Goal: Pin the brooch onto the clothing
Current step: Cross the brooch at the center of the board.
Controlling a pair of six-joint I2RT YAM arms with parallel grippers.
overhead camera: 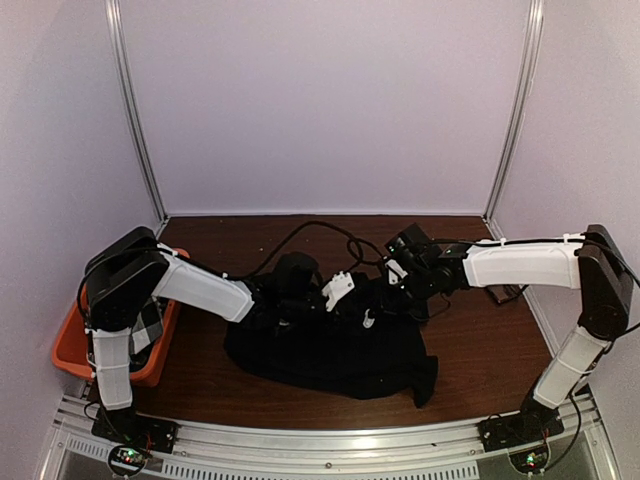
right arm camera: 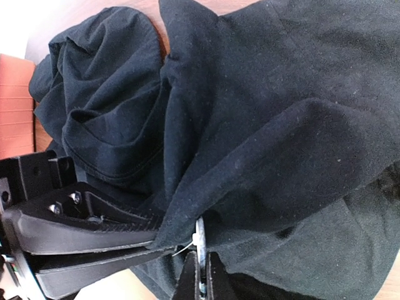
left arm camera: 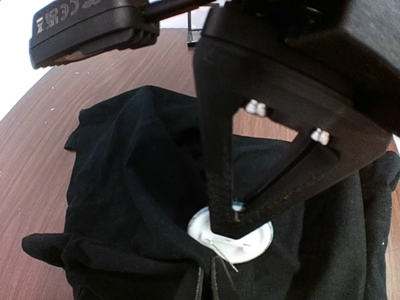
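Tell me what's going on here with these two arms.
Both arms meet over a crumpled black shirt on the table. The left claw is shut on a fold of the shirt. The right claw holds a round white brooch right beside it. Whether the pin has gone through the cloth cannot be seen.

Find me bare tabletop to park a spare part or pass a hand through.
Free tabletop: front strip between T-shirt and rail; front-right patch between T-shirt and right arm; back-left patch between orange bin and cables. Crowded: centre, left pincer and right pincer meet over the T-shirt.
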